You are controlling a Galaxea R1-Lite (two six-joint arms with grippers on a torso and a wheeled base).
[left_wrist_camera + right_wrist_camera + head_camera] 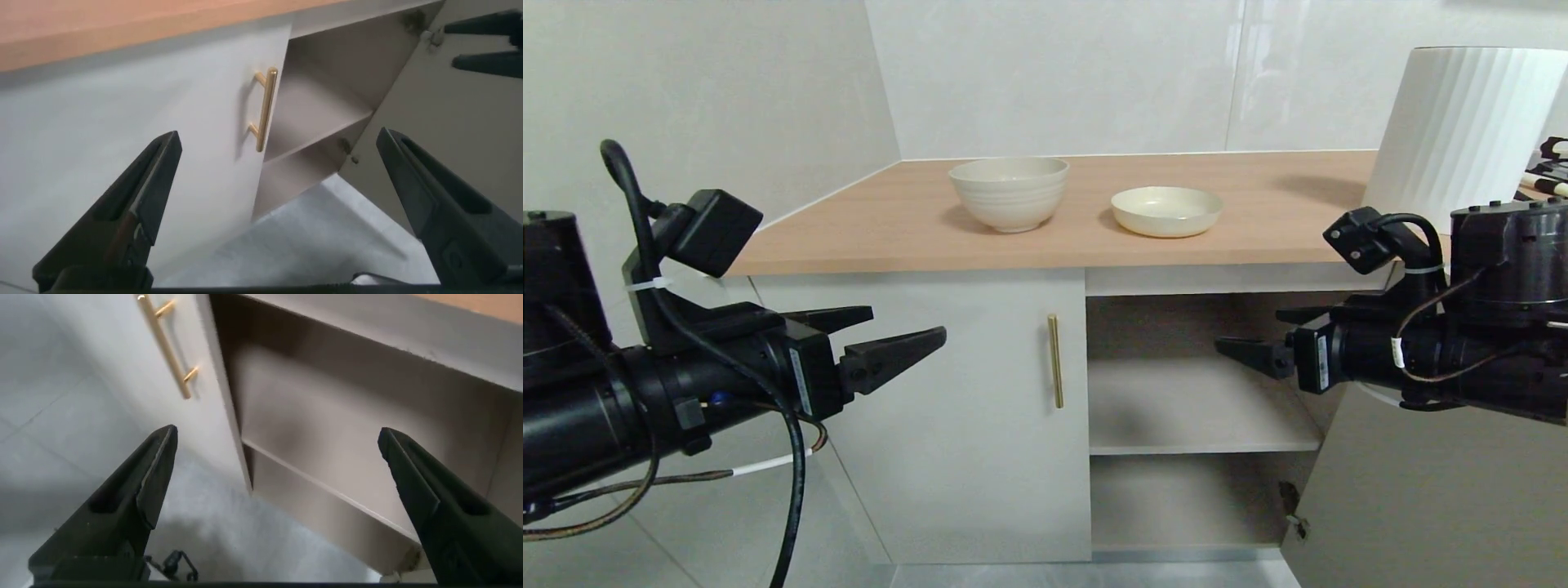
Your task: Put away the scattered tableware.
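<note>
A deep cream bowl (1009, 192) and a shallow cream dish (1167, 211) stand side by side on the wooden countertop (1258, 212). Both arms are below counter height, in front of the cabinet. My left gripper (907, 321) (278, 137) is open and holds nothing, facing the shut left door (947, 408). My right gripper (1248, 329) (276, 434) is open too, level with the open right compartment (1201, 392) and its shelf (327, 482). In the left wrist view the right gripper's fingers (482, 41) show farther off.
The shut door carries a gold handle (1055, 361) (263, 110) (167, 343). The right door (1421, 498) is swung open below my right arm. A tall white ribbed cylinder (1462, 122) stands on the counter's right end, with small items (1547, 171) behind it. Walls close the left and back.
</note>
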